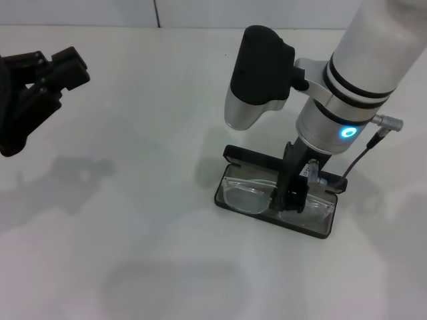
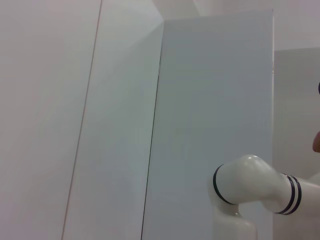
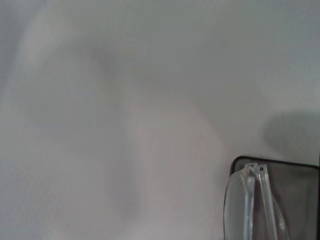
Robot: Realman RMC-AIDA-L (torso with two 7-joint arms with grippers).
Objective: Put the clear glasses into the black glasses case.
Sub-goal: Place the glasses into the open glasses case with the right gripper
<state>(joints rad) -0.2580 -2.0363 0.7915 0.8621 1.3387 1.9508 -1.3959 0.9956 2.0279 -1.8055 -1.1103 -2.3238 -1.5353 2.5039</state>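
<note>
Two arms are in the head view, but only the right one is at work. The right pincer (image 1: 291,193) stands low over the open black glasses case (image 1: 230,155), at about the middle of the clear glasses (image 1: 247,198). The glasses are at the tray of the case, near the middle of the white table (image 1: 133,233), with the lid standing up behind them. The fingers look narrow around the bridge of the frame, but it cannot be told for sure whether they grip it or have let go. In the right wrist view, one end of the folded glasses shows just inside the rounded corner of the case.

The left pincer (image 1: 53,70) hangs well apart over the left side of the table, its fingers nearly closed and holding nothing.

Some risks remain. If the right pincer rises while it is closed on the frame, the glasses may come up with it. The case is light, so a sideways pull could drag or tip it. One clear arm may also rest on the rim, and then the lid would not shut cleanly.
</note>
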